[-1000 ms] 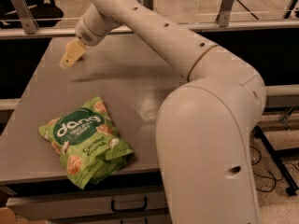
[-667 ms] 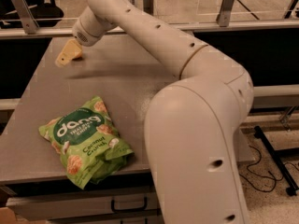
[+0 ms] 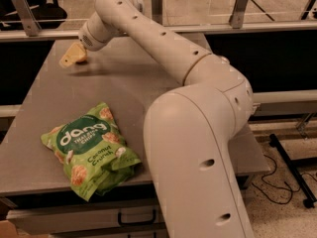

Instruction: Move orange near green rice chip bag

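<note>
The green rice chip bag (image 3: 90, 150) lies flat near the table's front left edge, its "dang" circle facing up. My gripper (image 3: 71, 58) hangs just above the table's far left part, well behind the bag, at the end of the arm (image 3: 148, 29) that reaches across from the right. A small patch of orange colour (image 3: 82, 58) shows right at the gripper. I cannot tell whether it is the orange. No orange shows anywhere else on the table.
The grey table (image 3: 124, 83) ends in a front edge just below the bag, with drawers underneath. The robot's large white body (image 3: 198, 157) hides the table's right front part. A rail with metal posts (image 3: 240, 6) runs behind the table.
The gripper has stayed over the table's far left part, shifting only slightly. The arm's elbow and body now fill less of the right side of the view. The bag has not moved.
</note>
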Controlling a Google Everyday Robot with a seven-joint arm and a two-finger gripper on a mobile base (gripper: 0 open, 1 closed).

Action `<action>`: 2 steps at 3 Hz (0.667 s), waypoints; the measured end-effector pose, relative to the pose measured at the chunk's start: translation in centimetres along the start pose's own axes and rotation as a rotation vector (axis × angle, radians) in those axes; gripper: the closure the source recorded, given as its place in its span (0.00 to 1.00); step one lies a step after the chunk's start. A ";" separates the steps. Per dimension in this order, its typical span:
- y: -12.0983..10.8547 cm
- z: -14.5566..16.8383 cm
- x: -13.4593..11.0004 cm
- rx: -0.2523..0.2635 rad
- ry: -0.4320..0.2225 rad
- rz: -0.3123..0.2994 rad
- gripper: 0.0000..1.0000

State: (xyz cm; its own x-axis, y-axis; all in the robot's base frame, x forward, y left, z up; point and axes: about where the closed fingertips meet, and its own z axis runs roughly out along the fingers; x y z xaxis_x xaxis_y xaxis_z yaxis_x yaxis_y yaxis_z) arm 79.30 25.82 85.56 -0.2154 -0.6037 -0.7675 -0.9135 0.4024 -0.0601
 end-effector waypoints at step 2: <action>-1.1 -1.4 1.0 0.018 -0.038 0.032 0.63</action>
State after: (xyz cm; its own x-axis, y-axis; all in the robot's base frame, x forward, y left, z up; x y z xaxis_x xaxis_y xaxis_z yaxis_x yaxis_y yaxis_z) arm 79.65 23.83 85.75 -0.2314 -0.5641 -0.7926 -0.8997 0.4341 -0.0463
